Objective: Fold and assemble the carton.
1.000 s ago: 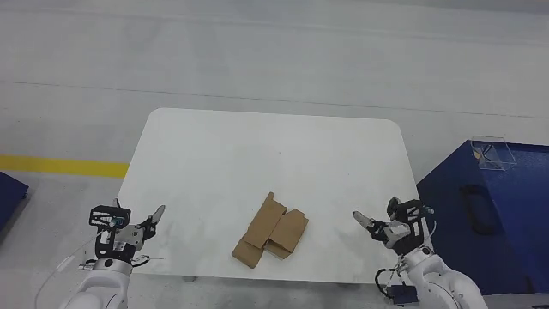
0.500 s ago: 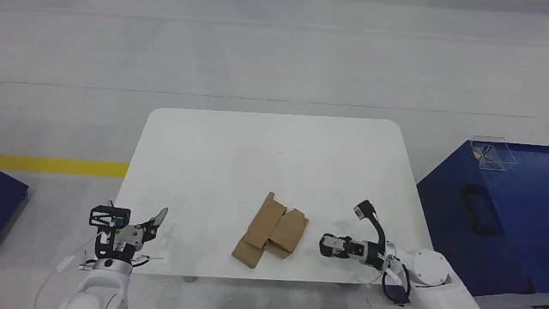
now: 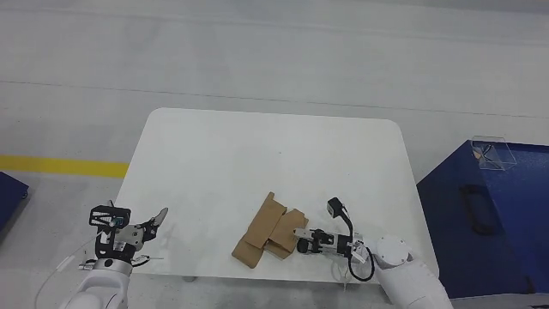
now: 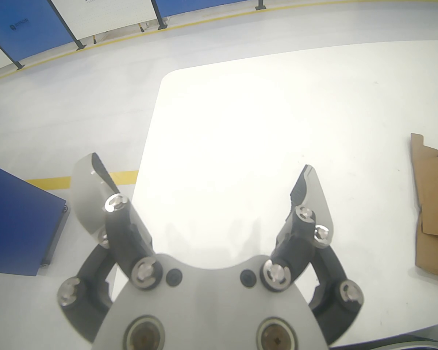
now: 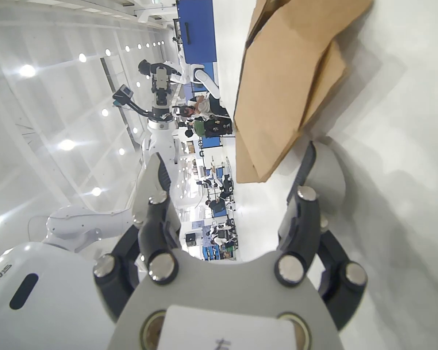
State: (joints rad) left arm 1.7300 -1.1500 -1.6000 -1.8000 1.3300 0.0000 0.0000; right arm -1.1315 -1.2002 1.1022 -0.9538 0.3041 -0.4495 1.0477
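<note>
1. A flat brown cardboard carton (image 3: 270,230) lies on the white table with round corners (image 3: 257,146). Seen from the top, it is near the table's 6 o'clock edge.
2. The carton is still flat and not built up. It lies slanted, with its long side going from 7 o'clock to 1 o'clock. One brown flap (image 5: 281,85) lies on top of other layers.
3. The right gripper (image 3: 300,242) is low over the table at the carton's 4 o'clock side, just beside its edge. Its two fingers are spread wide apart, and it holds nothing. One fingertip (image 5: 310,151) is very close to the carton's edge (I cannot tell if they touch).
4. The left gripper (image 3: 144,223) is at the table's 8 o'clock corner, well apart from the carton. Its fingers are also spread wide, with only bare table between them (image 4: 200,169). It holds nothing.
5. From the left wrist, the carton (image 4: 432,205) shows far off to the side.
6. A big blue box (image 3: 489,215) stands on the floor at the table's 4 o'clock side.
</note>
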